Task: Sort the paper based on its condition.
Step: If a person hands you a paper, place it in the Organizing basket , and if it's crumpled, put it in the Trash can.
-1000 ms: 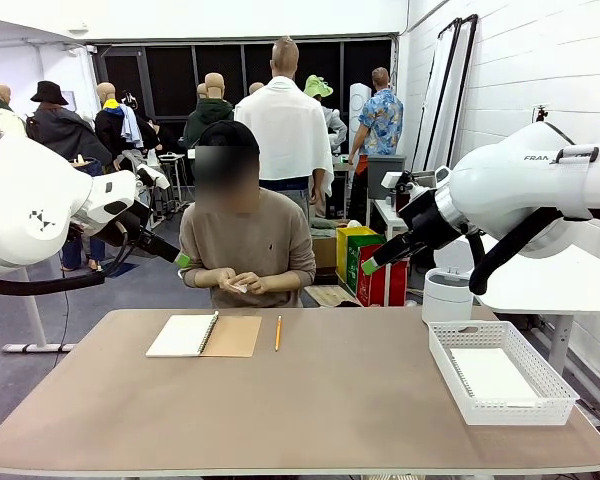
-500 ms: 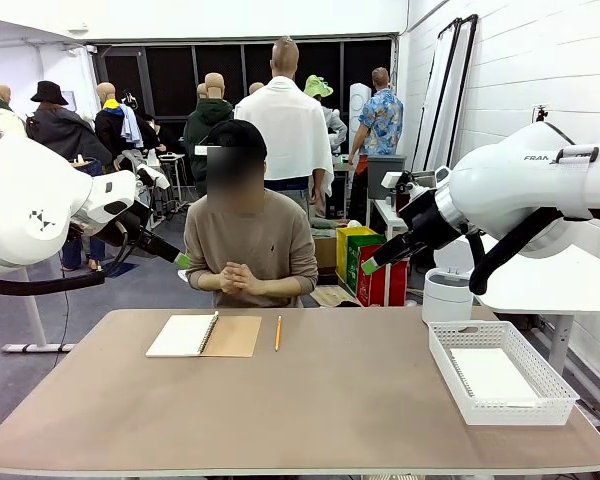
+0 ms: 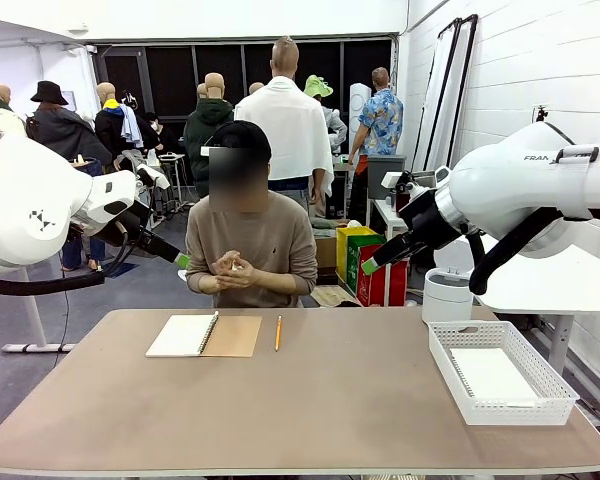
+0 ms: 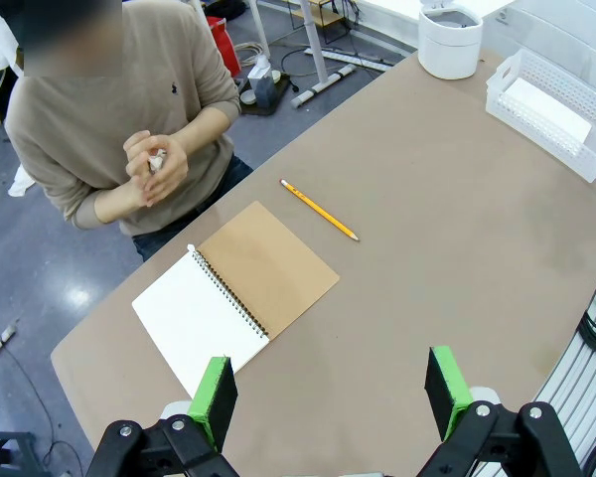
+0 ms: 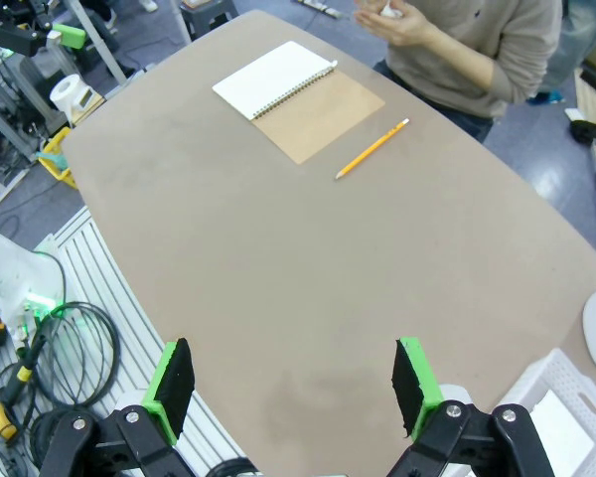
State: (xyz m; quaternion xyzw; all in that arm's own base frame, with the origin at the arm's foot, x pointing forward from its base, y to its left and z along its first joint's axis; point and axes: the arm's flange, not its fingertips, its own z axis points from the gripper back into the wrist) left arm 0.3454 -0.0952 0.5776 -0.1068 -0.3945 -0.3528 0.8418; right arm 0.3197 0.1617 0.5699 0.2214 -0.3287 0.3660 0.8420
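Green-padded left hand (image 4: 330, 386) and right hand (image 5: 291, 383) hover agape.

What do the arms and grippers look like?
Both arms are rounded glossy white shells with black joints: left arm carries a black chequer mark, right arm grey lettering. The left gripper and right gripper are black with green pads. Person: tan long sleeves.

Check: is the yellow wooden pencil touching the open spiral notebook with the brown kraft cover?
Apart. The left wrist view shows a strip of bare table between the pencil and the notebook.
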